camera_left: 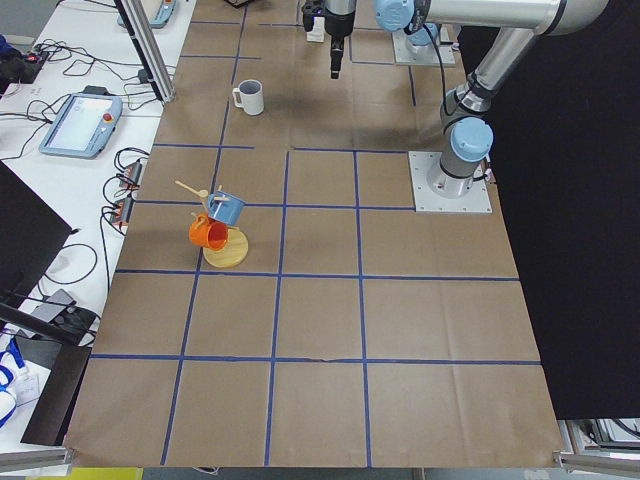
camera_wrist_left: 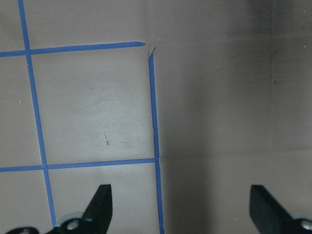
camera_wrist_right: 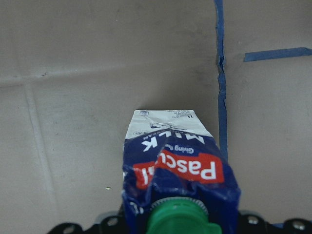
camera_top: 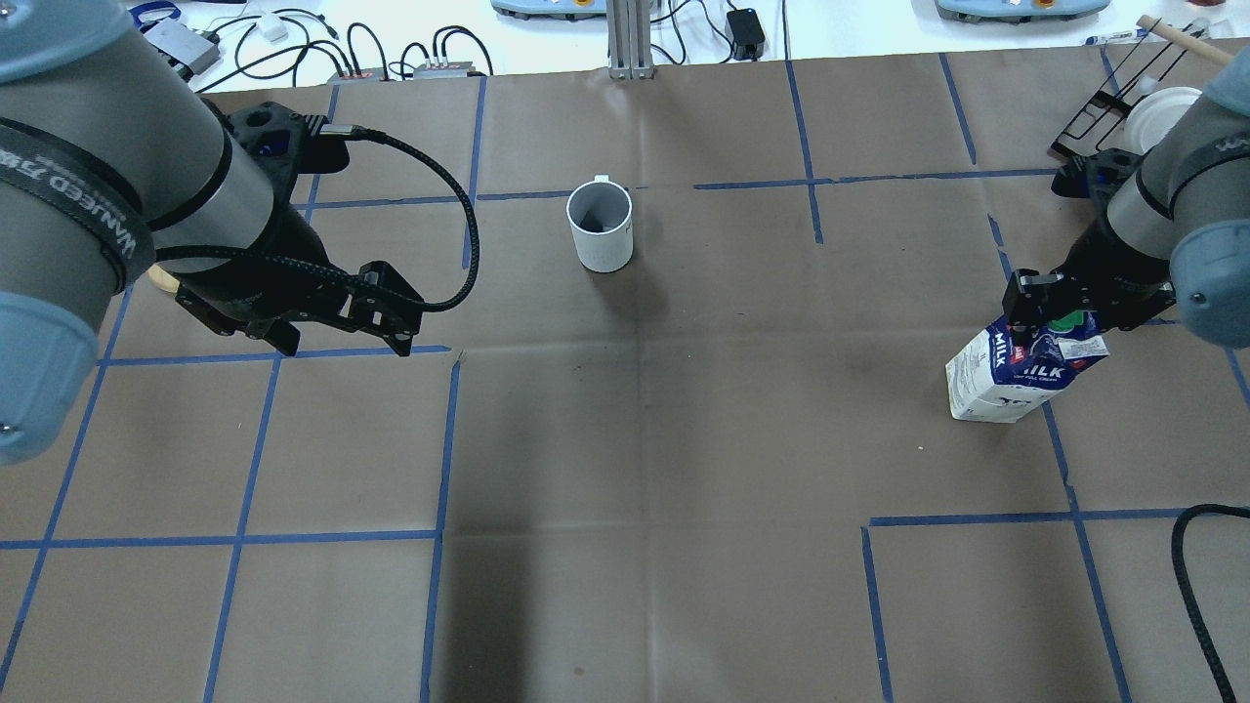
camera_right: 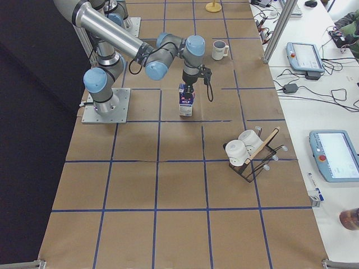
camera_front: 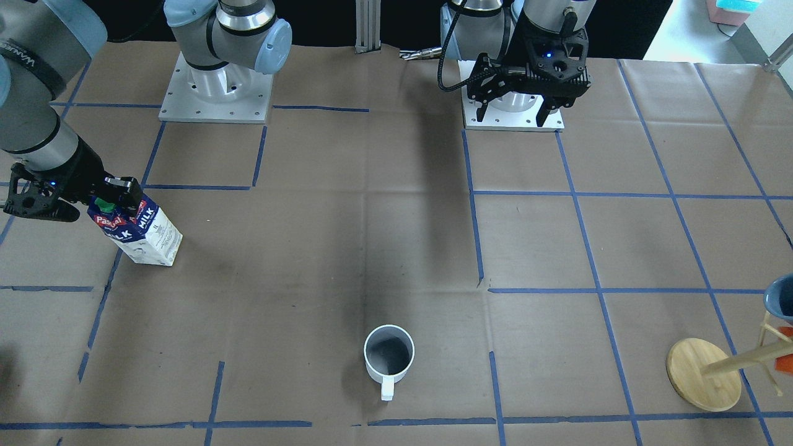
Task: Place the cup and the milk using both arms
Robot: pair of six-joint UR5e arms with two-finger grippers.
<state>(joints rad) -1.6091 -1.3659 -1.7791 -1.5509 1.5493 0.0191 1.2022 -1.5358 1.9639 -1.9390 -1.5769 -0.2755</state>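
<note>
Green screw cap fills the bottom edge of the right wrist view, screwed on the milk. Carton sealed, so its contents cannot be told. Right gripper is clamped on the carton's dark blue top, a finger on either side just below the cap. Carton's base appears to rest on the paper-covered table on the robot's right side, roughly upright in the right-side view. Left gripper hangs over bare paper with its jaws spread wide and nothing between them. The wrist view shows only blue tape lines under it. Cup stands upright near the far middle of the table, well apart from both grippers, handle pointing away from the robot. Its inside looks empty, only grey shading showing. Judgement: task is at an early stage, with the milk in hand but not visibly delivered anywhere, the cup not yet taken, and no target spot marked that I can make out. Remaining work looks like the left arm reaching the cup, then both items being set down.
</note>
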